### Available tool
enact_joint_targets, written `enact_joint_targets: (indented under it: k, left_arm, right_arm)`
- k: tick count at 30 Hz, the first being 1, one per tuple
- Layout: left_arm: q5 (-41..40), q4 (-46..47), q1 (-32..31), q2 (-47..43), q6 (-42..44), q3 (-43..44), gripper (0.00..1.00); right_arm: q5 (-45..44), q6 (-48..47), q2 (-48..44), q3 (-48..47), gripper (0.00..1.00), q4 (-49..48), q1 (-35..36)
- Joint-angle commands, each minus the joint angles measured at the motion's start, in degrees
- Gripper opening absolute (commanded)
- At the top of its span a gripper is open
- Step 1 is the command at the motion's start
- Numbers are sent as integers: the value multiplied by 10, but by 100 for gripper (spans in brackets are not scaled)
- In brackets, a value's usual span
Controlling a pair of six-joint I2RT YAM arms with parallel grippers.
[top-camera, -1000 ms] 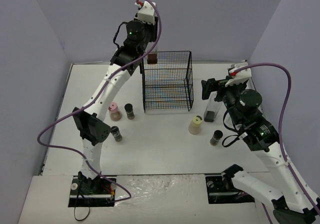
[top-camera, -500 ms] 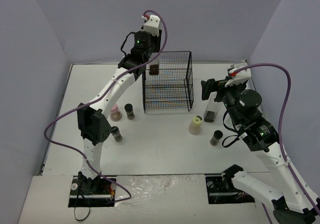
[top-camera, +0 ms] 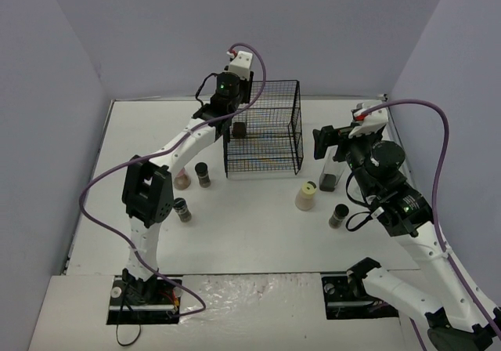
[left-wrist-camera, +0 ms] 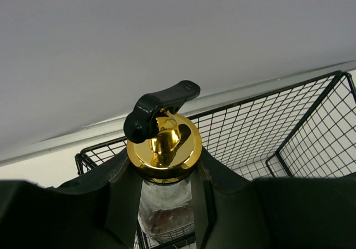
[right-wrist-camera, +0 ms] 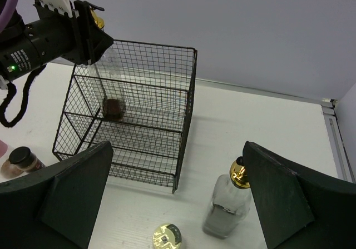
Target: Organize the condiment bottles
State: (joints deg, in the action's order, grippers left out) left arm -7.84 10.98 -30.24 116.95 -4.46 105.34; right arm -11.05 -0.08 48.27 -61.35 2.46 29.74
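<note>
Progress is judged early: no bottle is released in the wire rack (top-camera: 297, 128) yet. One tall bottle (left-wrist-camera: 164, 143) is held inside the rack at its back-left corner, pinched at the neck by the left tool (left-wrist-camera: 164, 189), which is pressed onto the glass. Whether the base rests on a shelf cannot be told. The second tall bottle (right-wrist-camera: 227, 204), pink-capped jar (top-camera: 182, 182), cream-capped jar (top-camera: 306, 197) and three small dark jars (top-camera: 203, 174) are left on the bench (top-camera: 258, 233). The right tool (right-wrist-camera: 177, 193) is spread wide and empty, with the second tall bottle just ahead of it.

Robotics lab booth: plain lavender walls (top-camera: 329, 30), white table (top-camera: 250, 226), left arm (top-camera: 184, 143) and right arm (top-camera: 407, 210) bolted on.
</note>
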Motion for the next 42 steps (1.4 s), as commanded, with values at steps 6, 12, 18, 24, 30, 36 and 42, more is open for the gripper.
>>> enact_joint_targets:
  k: [6,12,18,24,30,36,42]
  left_arm:
    - [-19,168,4,-91,-33,-52,0]
    - [-23,164,4,-95,-33,-66,10]
    - [-24,136,5,-94,-23,-54,42]
    - [-25,108,4,-92,-14,-38,59]
    - [-23,89,4,-106,-13,-37,77]
    - [-16,52,1,-165,-27,-60,97]
    - [-14,-44,-1,-258,-53,-101,97]
  right_arm:
    - [5,12,2,6,100,-37,6]
    - [7,14,4,6,100,-36,5]
    - [-3,18,4,6,100,-36,6]
    - [-5,24,4,3,100,-35,5]
    - [-29,31,-11,5,100,-35,6]
    - [-54,36,-37,22,100,-32,5]
    - [-139,92,-57,50,100,4,6]
